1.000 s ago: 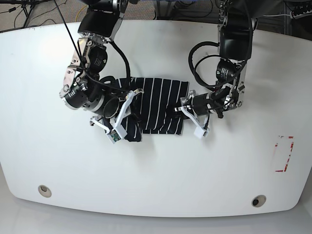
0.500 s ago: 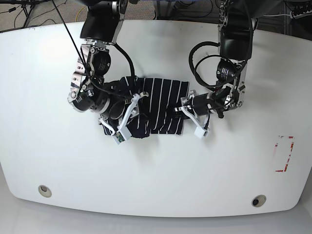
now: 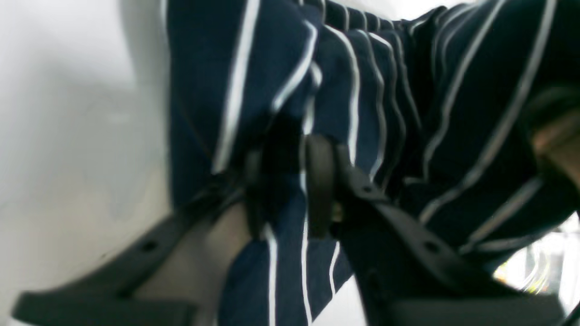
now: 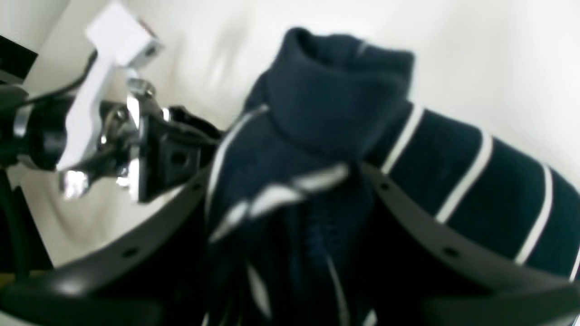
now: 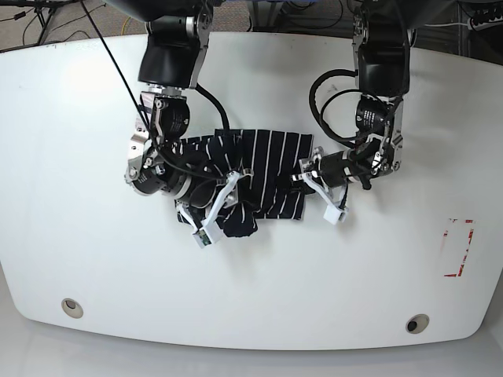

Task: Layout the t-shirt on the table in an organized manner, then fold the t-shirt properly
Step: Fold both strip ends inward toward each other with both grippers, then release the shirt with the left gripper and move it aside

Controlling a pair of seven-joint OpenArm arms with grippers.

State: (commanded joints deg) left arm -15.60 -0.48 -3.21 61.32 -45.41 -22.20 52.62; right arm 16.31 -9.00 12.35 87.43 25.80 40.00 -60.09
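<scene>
Both arms are down on the t-shirt in the middle of the tabletop, well clear of every edge. The right tool is clamped on a thick wad of striped fabric, a rolled lump bulging up between its fingers. The left tool is pinched narrow on a fold at the shirt's other side, cloth squeezed between the pads. From the base view the garment looks like a compact, partly bunched block, one end crumpled into a dark knot toward the near edge. By my read the laying-out is not a clean job and the fold is mid-way: layers are stacked, but only part of the shirt sits fairly flat yet.
</scene>
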